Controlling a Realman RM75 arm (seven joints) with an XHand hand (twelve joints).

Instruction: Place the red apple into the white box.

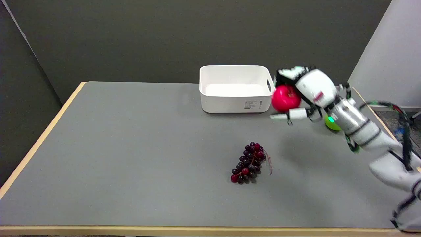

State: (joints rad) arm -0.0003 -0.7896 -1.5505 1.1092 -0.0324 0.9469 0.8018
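Red apple is held in the robot hand, raised just beside the right end of the white box, not yet over it. Fingers are wrapped across the top, with one below; contact is blurred, so grip firmness is uncertain. Apple judged smooth, round, rigid, fairly light; best cradled around its widest part. Box is seen open-topped and apparently empty. Grapes lie on the counter, well apart.

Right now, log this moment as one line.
phase: carry | right hand: holds red apple | apple: just right of white box, outside | box: empty | nearby: grapes
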